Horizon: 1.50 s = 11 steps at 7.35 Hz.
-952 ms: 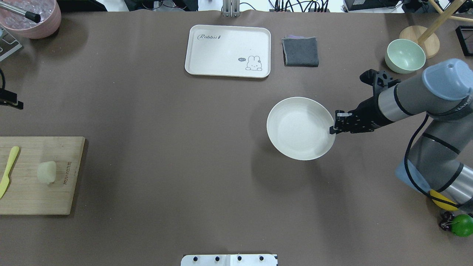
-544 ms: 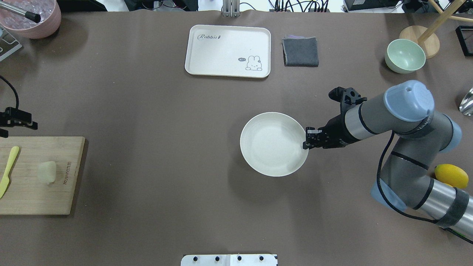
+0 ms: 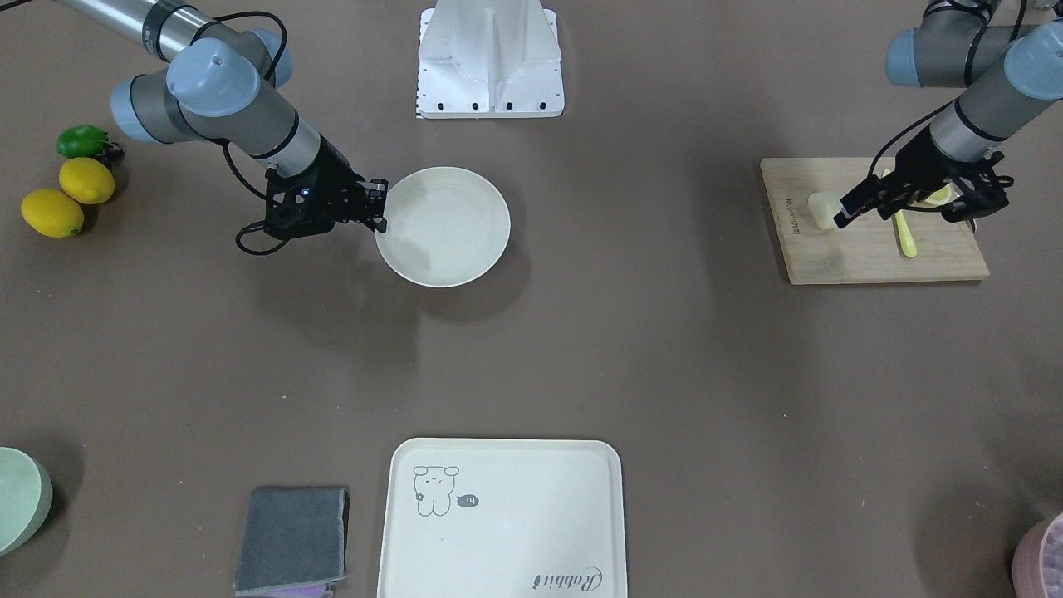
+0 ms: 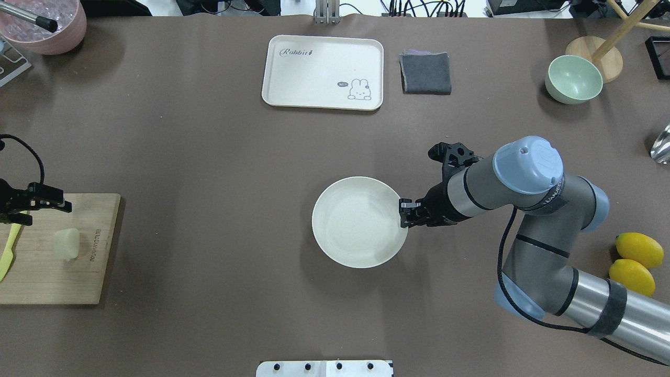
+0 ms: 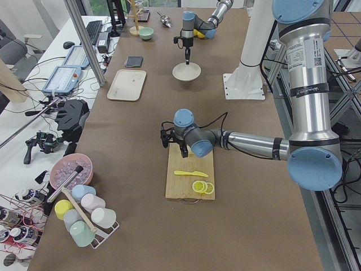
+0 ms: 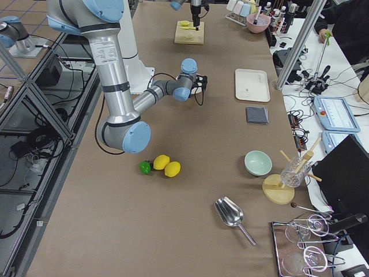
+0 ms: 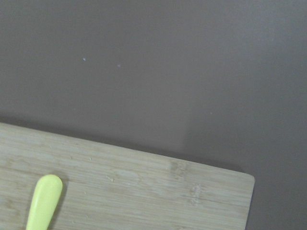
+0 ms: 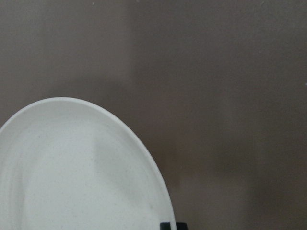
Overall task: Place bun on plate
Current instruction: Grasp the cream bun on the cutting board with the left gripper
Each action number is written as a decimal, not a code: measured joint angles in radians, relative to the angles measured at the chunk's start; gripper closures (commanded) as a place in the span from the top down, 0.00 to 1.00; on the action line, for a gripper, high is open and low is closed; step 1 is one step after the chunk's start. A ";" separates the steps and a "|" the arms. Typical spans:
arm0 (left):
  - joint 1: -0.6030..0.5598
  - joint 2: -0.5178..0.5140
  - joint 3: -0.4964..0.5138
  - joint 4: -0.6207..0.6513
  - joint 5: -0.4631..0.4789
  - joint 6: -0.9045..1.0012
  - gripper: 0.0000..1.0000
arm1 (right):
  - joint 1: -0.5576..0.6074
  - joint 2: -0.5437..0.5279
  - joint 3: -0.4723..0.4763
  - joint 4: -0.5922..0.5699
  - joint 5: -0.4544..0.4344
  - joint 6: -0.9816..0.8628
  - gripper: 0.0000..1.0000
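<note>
- Looks like a robotics lab, with a workbench laid out for manipulation trials.
- Two grey-and-blue industrial arms (image 4: 528, 173) flanking a white pedestal (image 5: 246, 62) on the near side of a brown-covered table (image 4: 209, 157).
- Aluminium frame posts (image 5: 84, 42) along the far side.
- Beyond them, a white side bench (image 5: 34, 113) with teach pendants (image 5: 63, 78), a keyboard (image 5: 105, 26) and trailing cables (image 4: 419, 8).
- Open metal framing (image 6: 34, 98) with more cabling on the floor behind the robot.

Bright, even overhead light casts soft shadows around the plate (image 4: 356, 225); wrist views look slightly soft
</note>
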 measured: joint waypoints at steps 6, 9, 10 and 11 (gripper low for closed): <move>0.102 0.023 -0.001 -0.032 0.067 -0.059 0.85 | -0.061 0.058 -0.033 -0.013 -0.067 0.037 0.00; 0.114 0.025 -0.001 -0.036 0.074 -0.060 0.82 | -0.064 0.073 -0.050 -0.010 -0.068 0.037 0.00; 0.122 0.025 0.000 -0.036 0.079 -0.062 0.81 | -0.065 0.080 -0.057 -0.009 -0.068 0.038 0.00; 0.131 0.025 0.000 -0.036 0.086 -0.065 0.79 | -0.067 0.084 -0.060 -0.008 -0.068 0.038 0.00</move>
